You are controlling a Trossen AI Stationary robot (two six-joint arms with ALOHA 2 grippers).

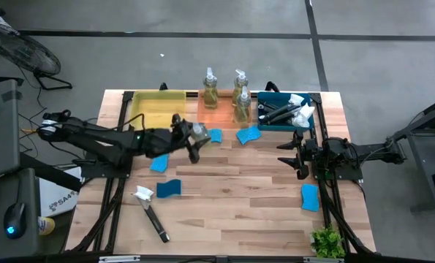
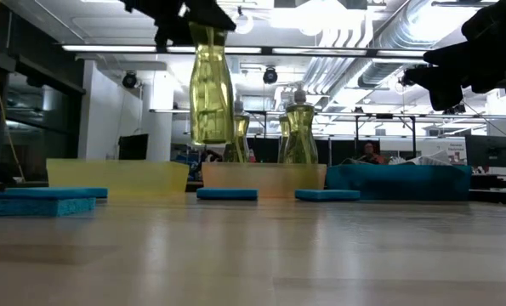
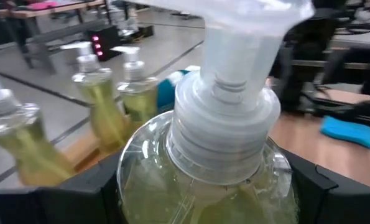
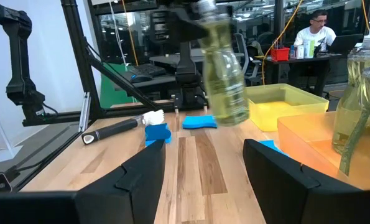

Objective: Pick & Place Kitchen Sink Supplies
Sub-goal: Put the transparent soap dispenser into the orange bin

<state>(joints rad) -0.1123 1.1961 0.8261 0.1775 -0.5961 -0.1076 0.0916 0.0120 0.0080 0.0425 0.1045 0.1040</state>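
High view: we see left gripper (image 1: 194, 136) clamped round soap bottle (image 2: 210, 85), aloft; orange tray (image 1: 221, 117) just beyond; right gripper (image 1: 293, 154) parted, empty.

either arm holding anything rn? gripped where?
The left gripper holds a soap bottle clear of the table, fingers on its upper body just below the pump collar. The right gripper is open and empty.

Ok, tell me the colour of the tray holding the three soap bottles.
Orange: the tray shows best in the high view.
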